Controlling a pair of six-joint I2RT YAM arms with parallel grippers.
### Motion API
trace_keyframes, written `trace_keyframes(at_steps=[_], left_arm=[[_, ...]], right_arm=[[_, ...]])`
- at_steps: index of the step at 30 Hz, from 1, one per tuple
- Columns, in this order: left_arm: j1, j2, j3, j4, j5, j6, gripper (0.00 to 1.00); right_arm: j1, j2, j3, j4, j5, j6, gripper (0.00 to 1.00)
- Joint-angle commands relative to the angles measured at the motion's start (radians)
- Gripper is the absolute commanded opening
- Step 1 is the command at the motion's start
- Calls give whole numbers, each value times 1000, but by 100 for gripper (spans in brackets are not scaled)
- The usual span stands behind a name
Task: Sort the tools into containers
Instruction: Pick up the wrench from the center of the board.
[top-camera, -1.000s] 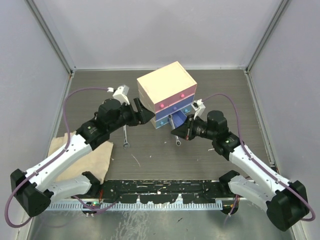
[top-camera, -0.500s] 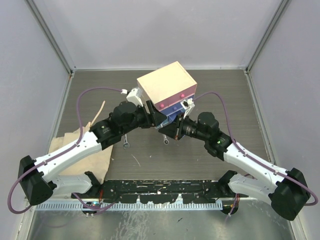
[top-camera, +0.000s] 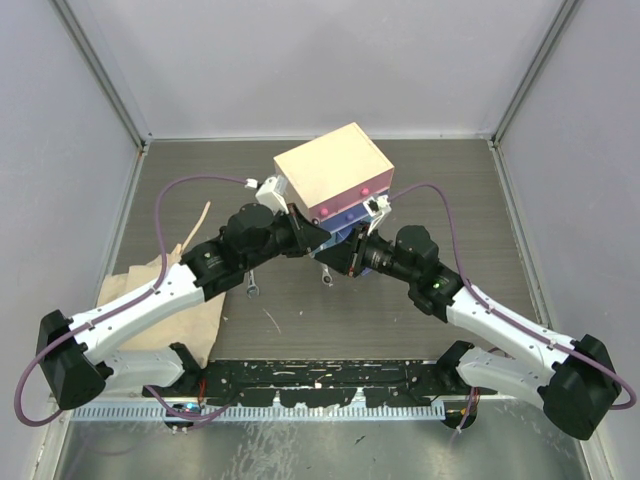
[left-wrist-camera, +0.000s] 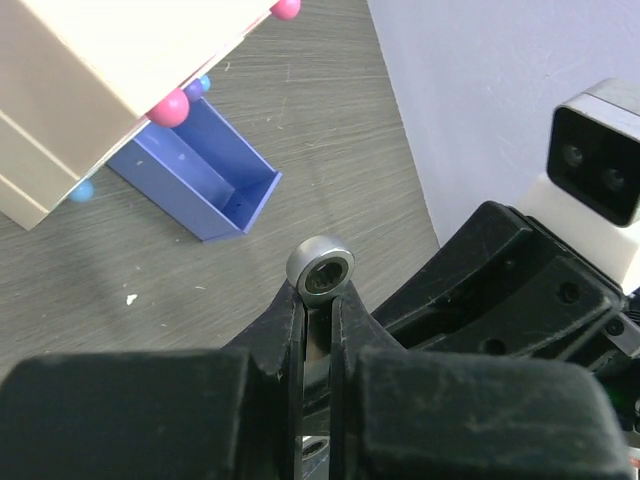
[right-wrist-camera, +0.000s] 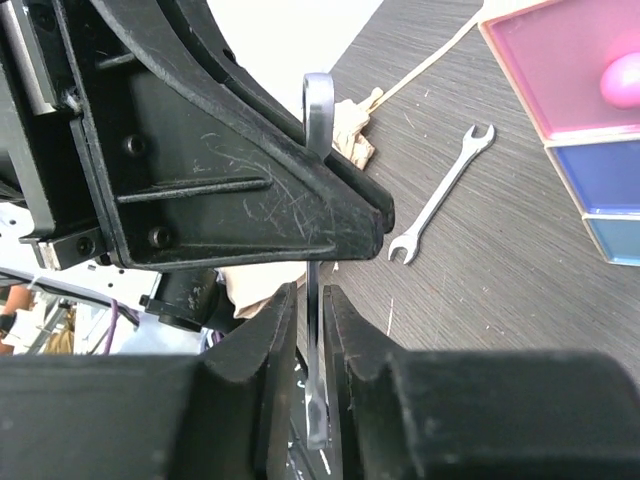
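1. Step in hand, as judged: mid-air handover of one silver wrench (left-wrist-camera: 320, 270) from arm to arm, just in front of the cream chest (top-camera: 330, 165).
2. Left end effector (left-wrist-camera: 318, 305): closed tight on the wrench shaft, directly below the ring end.
3. Right end effector (right-wrist-camera: 312, 300): fingers set close on either side of the same shaft, further along. Impossible to tell from the wrist view whether gripping or already slack.
4. Location of the wrench: clear of the tabletop (top-camera: 450, 180), caught between both end effectors, near the open drawer (left-wrist-camera: 215, 190) but not above it.
5. Appearance of the wrench: slim, bright metal, with a flat narrow shaft and a closed ring at one end. Far end hard to make out between the fingers.
6. Next move, as judged: confirm one firm grip before freeing the other. Then carry the wrench over the open drawer, bluish-purple and pulled out from the chest front. Align the shaft with the long walls of the drawer, lower, and only then release.
7. Risk, as judged: slip or twist of the thin shaft if released by both sides at once.
8. Left to sort: second wrench (right-wrist-camera: 440, 195), open-jawed at both ends, flat on the tabletop beside the beige cloth (top-camera: 170, 300).
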Motion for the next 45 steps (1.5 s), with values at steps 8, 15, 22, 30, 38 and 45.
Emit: trace_keyframes(at_steps=[8, 15, 22, 30, 38, 45], left_arm=[[5, -32, 34, 27, -56, 12, 0], [5, -35, 24, 29, -66, 5, 0], [5, -40, 16, 30, -66, -3, 0], [6, -63, 30, -17, -107, 31, 34], [108, -107, 58, -104, -102, 114, 61], [292, -107, 76, -167, 21, 196, 64]], right_arm=[[4, -63, -82, 64, -26, 25, 42], [11, -89, -118, 68, -47, 39, 42], [13, -87, -125, 84, -36, 60, 23], [12, -121, -77, -112, 135, 34, 0], [-14, -109, 120, -538, 302, -137, 0], [-70, 8, 318, -873, 346, -323, 0]])
